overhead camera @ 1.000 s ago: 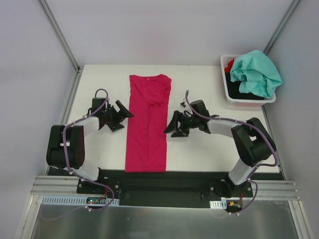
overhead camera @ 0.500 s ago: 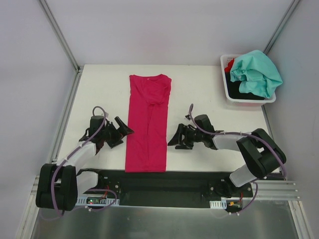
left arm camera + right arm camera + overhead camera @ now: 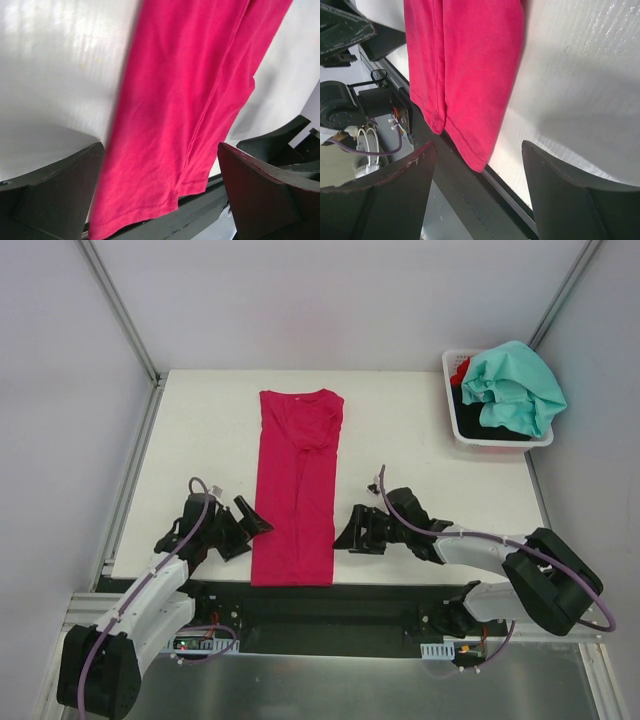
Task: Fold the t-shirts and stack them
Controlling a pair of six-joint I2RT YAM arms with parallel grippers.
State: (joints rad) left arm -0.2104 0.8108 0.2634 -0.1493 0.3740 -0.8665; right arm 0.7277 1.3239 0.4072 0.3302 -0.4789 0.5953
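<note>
The magenta-pink t-shirt point(image 3: 298, 485) lies flat on the white table, folded lengthwise into a long narrow strip, collar at the far end, hem hanging just over the near edge. It also shows in the left wrist view point(image 3: 185, 100) and the right wrist view point(image 3: 465, 60). My left gripper point(image 3: 246, 528) is open and empty, just left of the strip's lower part. My right gripper point(image 3: 350, 532) is open and empty, just right of it. A teal-mint t-shirt point(image 3: 515, 385) spills over the basket, with red point(image 3: 460, 368) and black cloth under it.
The white plastic basket point(image 3: 497, 440) stands at the table's back right corner. A black rail point(image 3: 330, 605) holding the arm bases runs along the table's near edge, right below the shirt's hem. Grey walls close in on three sides.
Both grippers have moved toward the near edge along the sides of the pink strip, staying open. The shirt has not moved.
</note>
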